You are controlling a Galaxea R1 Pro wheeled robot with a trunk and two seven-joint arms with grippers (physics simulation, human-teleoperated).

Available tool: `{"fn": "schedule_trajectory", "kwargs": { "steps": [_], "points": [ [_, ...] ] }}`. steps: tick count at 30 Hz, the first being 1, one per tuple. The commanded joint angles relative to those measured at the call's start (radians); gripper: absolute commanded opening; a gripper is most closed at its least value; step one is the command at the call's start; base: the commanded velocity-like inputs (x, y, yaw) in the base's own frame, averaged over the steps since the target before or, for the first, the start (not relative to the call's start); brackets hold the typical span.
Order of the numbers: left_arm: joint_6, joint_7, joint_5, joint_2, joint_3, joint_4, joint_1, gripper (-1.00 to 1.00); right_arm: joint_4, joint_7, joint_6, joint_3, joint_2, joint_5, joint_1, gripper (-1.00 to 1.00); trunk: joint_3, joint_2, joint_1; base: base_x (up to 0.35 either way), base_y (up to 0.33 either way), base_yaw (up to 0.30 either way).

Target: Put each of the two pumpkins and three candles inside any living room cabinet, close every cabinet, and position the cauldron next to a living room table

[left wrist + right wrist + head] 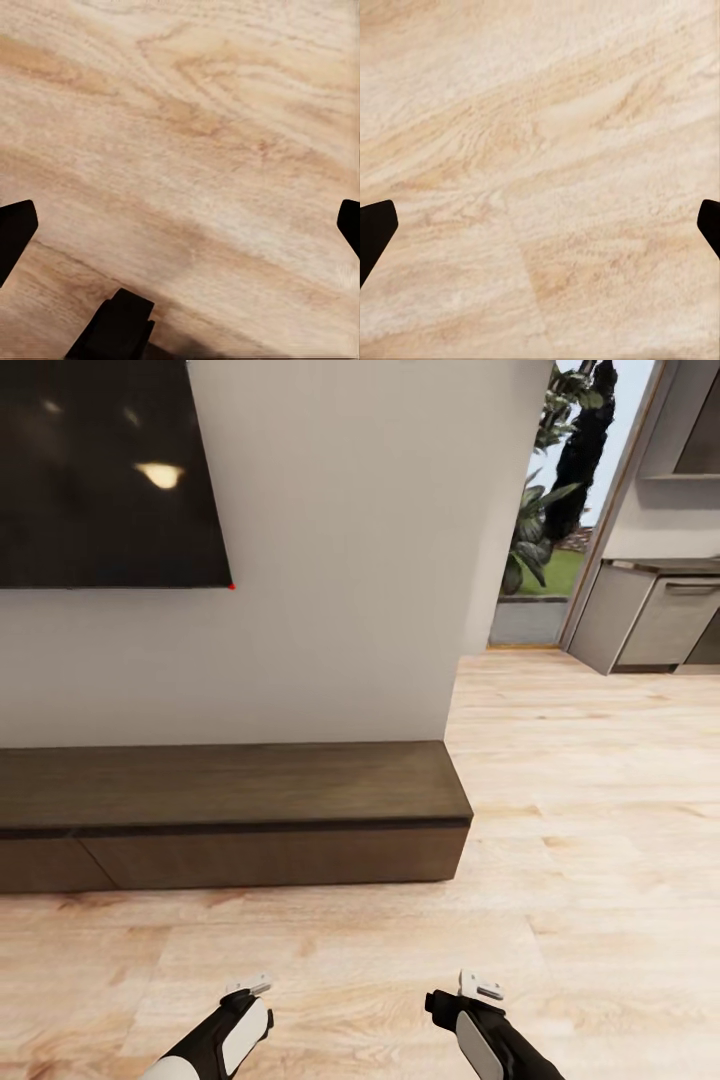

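Note:
The cabinet (230,820) is a long low dark-brown wooden unit against the white wall, ahead of me and to the left, with its plain fronts flush and shut. Both arms hang low in front of me over the wooden floor, short of the cabinet. The left gripper (180,225) is open, its dark fingertips (15,229) at the two edges of the left wrist view with only floor between them. The right gripper (540,225) is open in the same way, with bare floorboards between its fingertips (375,229).
A black TV screen (105,470) hangs on the wall above the cabinet. To the right, a doorway (550,530) opens onto plants, with grey kitchen cabinets (660,615) beyond it. Light wooden floor (580,840) stretches right of the cabinet's end.

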Motion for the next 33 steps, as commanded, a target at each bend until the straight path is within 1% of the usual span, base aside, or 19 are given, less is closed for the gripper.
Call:
{"fn": "schedule_trajectory", "kwargs": {
  "steps": [1, 33],
  "points": [
    [0.0, 0.0, 0.0, 0.0, 0.0, 0.001, 0.0, 1.0, 0.0, 0.0, 0.0, 0.0, 0.0, 0.0, 0.0, 1.0, 0.003, 0.007, -0.004, 0.0, 0.0, 0.0],
    [0.0, 0.0, -0.002, -0.001, 0.0, 0.003, 0.006, 1.0, 0.0, 0.001, -0.001, 0.003, 0.0, 0.001, 0.0, 1.0, 0.103, 0.231, -0.127, 0.0, 0.0, 0.0]
  ]
}}
